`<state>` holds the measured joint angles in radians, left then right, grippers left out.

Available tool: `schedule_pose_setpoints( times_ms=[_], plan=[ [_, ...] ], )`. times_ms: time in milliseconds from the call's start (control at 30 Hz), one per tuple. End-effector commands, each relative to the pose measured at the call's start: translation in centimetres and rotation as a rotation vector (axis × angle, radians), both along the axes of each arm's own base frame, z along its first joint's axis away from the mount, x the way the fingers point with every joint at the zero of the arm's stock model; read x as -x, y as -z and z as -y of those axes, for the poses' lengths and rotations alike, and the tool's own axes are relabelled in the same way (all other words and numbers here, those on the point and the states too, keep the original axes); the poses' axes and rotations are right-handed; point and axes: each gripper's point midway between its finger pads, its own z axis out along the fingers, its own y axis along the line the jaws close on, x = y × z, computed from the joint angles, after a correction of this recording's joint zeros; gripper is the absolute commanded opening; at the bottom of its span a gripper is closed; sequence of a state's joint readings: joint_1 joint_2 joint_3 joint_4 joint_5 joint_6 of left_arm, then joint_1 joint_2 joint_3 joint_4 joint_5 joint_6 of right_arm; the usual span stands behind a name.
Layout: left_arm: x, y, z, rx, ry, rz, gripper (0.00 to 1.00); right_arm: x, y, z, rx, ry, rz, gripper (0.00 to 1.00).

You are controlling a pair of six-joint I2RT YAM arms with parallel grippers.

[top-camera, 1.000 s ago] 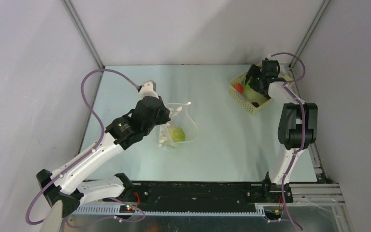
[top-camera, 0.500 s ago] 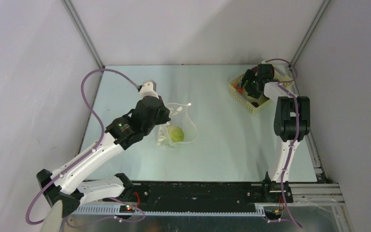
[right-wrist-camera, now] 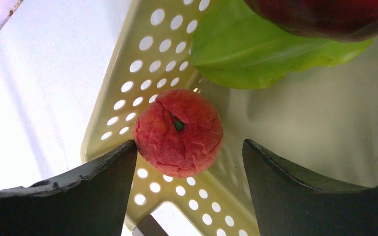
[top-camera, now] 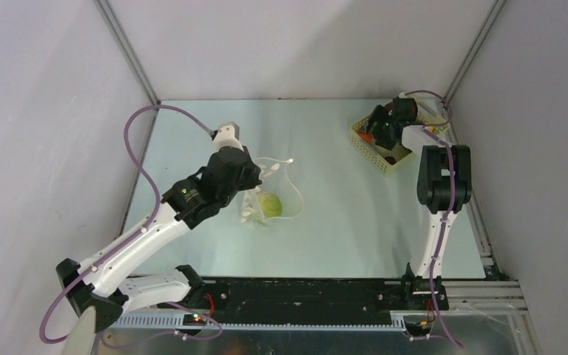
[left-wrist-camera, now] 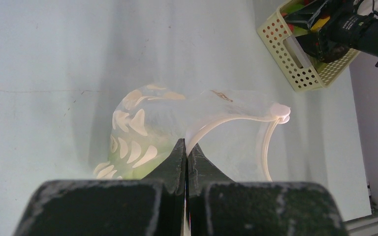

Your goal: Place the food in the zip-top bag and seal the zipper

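Note:
The zip-top bag (top-camera: 279, 185) lies at mid-table with its mouth held up. A green round food (top-camera: 269, 204) sits inside it. My left gripper (left-wrist-camera: 186, 147) is shut on the bag's whitish zipper (left-wrist-camera: 226, 119) at the mouth edge. My right gripper (right-wrist-camera: 189, 142) is open, reaching down into the pale yellow basket (right-wrist-camera: 142, 64). A red wrinkled fruit (right-wrist-camera: 178, 132) lies just ahead, between its fingers, touching the left one. A green leafy piece (right-wrist-camera: 256, 54) and a dark maroon piece (right-wrist-camera: 325, 12) lie beyond it. In the top view the right gripper (top-camera: 377, 133) covers most of the basket's contents.
The basket (top-camera: 370, 151) stands at the back right of the table, near the right wall frame. The right arm (left-wrist-camera: 354, 29) shows over the basket (left-wrist-camera: 295, 69) in the left wrist view. Grey walls enclose the back and sides.
My right gripper has swung left and lower inside the basket, toward the red fruit. The left gripper and the bag have not moved.

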<state>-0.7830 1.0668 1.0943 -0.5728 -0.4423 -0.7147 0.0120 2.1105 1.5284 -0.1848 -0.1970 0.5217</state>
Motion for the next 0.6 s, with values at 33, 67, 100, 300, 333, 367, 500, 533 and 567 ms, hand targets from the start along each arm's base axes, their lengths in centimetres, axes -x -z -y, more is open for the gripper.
schedule_pose_setpoints(
  times_ms=[33, 67, 100, 300, 333, 367, 500, 533, 567],
  plan=[
    [-0.9, -2.3, 0.3, 0.043, -0.01, 0.063, 0.0, 0.0, 2.0, 0.8, 0.004, 0.064, -0.072, 0.81],
    [-0.9, -2.2, 0.4, 0.043, -0.009, 0.061, 0.0, 0.1, 2.3, 0.8, 0.0, 0.068, -0.08, 0.81],
    [-0.9, -2.3, 0.4, 0.045, -0.009, 0.062, 0.0, 0.2, 2.4, 0.7, -0.007, 0.073, -0.089, 0.81],
    [-0.9, -2.5, 0.5, 0.05, -0.007, 0.067, 0.0, 1.5, 2.9, 2.8, 0.071, 0.183, -0.15, 0.78],
    [-0.9, -2.5, 0.5, 0.05, -0.007, 0.068, 0.0, 1.6, 2.2, 2.9, 0.073, 0.188, -0.13, 0.78],
    [-1.0, -2.5, 0.5, 0.05, -0.005, 0.069, 0.0, 1.5, 1.9, 4.1, 0.07, 0.205, -0.115, 0.78],
    [-1.1, -2.7, 0.9, 0.049, 0.005, 0.069, 0.0, 1.7, 0.0, 6.2, 0.114, 0.269, -0.069, 0.77],
    [-1.2, -2.7, 0.9, 0.046, 0.006, 0.067, 0.0, 1.9, -0.2, 6.6, 0.115, 0.286, -0.071, 0.77],
    [-1.2, -2.8, 1.0, 0.048, 0.007, 0.068, 0.0, 2.1, -0.6, 6.7, 0.116, 0.293, -0.064, 0.77]
  ],
)
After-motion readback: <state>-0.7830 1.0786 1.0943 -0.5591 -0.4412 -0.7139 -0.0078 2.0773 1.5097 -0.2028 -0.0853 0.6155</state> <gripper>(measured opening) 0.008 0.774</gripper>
